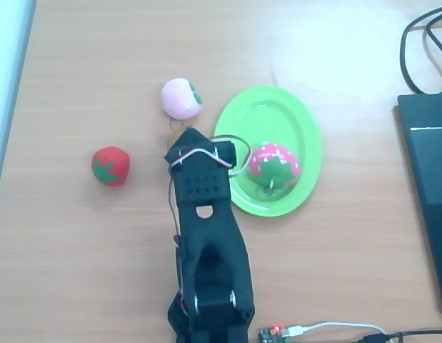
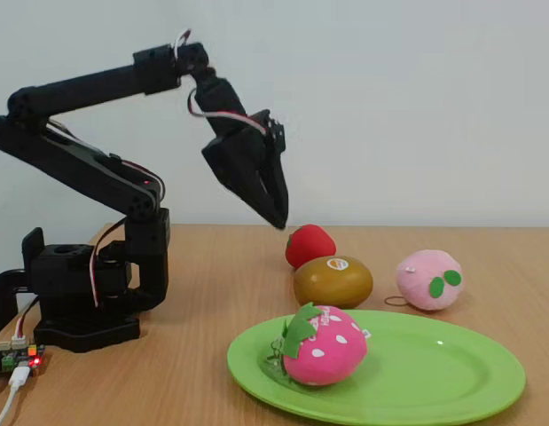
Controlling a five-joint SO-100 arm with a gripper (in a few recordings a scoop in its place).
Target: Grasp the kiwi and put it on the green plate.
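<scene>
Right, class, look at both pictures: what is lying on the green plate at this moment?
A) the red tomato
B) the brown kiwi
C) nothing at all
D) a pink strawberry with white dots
D: a pink strawberry with white dots and a green leaf lies on the green plate, while the kiwi sits on the table behind it.

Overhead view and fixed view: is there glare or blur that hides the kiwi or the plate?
Overhead view: glare whitens the table at upper right, the plate shines softly, and the gripper hides most of the kiwi. Fixed view: even light, and the kiwi is sharp.
</scene>
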